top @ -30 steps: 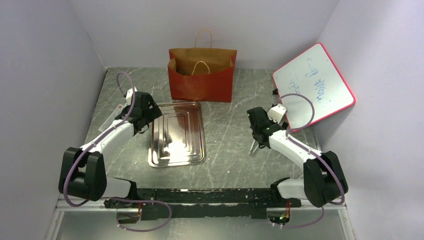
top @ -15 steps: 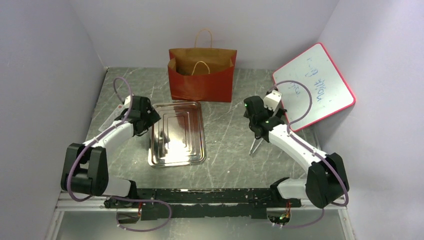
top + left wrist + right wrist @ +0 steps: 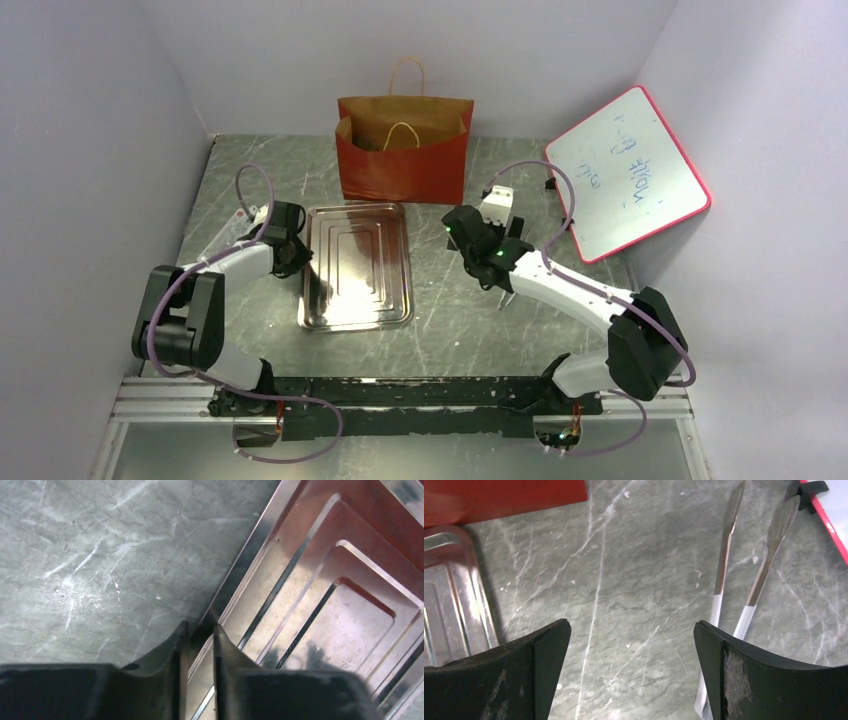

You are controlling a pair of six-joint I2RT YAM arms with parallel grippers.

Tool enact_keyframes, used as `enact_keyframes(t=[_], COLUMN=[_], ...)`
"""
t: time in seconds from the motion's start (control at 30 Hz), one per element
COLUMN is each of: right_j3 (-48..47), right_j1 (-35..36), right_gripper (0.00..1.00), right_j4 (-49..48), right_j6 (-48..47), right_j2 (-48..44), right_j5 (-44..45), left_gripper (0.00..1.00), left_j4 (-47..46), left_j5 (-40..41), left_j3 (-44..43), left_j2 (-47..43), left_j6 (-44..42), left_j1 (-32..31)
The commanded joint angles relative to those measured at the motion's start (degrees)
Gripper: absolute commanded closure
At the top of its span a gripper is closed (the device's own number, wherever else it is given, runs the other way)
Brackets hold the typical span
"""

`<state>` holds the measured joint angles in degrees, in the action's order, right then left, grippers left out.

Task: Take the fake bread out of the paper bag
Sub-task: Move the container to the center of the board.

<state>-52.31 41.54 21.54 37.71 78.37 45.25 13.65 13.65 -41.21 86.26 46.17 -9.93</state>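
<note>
left end effector [image 3: 199,630]: at the metal tray's [image 3: 355,270] left rim; jaws nearly together with the rim between them; reads as a pinch on the tray edge, nothing else in hold
why the pinch: my guess, to steady or shift the tray as a landing spot for the bread; not certain
metal tray: flat on the tabletop [image 3: 450,320], long side running away from the arm bases; nothing lying in it
paper bag [image 3: 405,165]: upright just beyond the tray's far edge, mouth up and gaping, cord handles raised; placed so a reach goes in from above
fake bread: none in sight from any view; judged to be down inside the bag, beyond the tray; nothing taken out yet
right end effector [image 3: 631,630]: to the right of the tray, raised over bare tabletop; jaws spread wide, empty; the bag's red corner shows at the top left of its view; looks headed for the bag
tongs [image 3: 724,580]: lying flat, right of the tray, untouched
whiteboard [image 3: 625,170]: propped at a tilt, far right of the tray; no part in the job
</note>
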Motion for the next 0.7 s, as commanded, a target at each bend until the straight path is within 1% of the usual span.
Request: enact_keyframes(t=[0.0, 0.07, 0.17, 0.37, 0.67], right_j3=[-2.25, -2.14, -1.71, -1.33, -2.58], right_j1=[2.19, 2.43, 2.66, 3.0, 3.02], right_gripper=[0.0, 0.0, 0.0, 0.0, 0.0], right_j4=[1.2, 1.14, 0.95, 1.19, 2.11], right_j6=[1.8, 1.84, 2.26, 2.78, 2.31], right_j2=[0.79, 0.75, 0.28, -0.96, -3.29], right_j5=[3.28, 3.34, 3.52, 4.71, 6.37], left_gripper=[0.87, 0.93, 0.93, 0.93, 0.93], left_j4=[-2.55, -3.03, -2.91, -1.62, -0.39], left_j5=[-3.27, -5.06, -5.53, -3.91, -2.78], left_j3=[1.41, 1.47, 0.89, -2.27, -9.25], left_j2=[1.52, 2.67, 3.84, 5.69, 13.22], left_j6=[0.7, 0.84, 1.32, 3.09, 7.12], left_j1=[0.29, 0.12, -1.61, -8.63, -18.36])
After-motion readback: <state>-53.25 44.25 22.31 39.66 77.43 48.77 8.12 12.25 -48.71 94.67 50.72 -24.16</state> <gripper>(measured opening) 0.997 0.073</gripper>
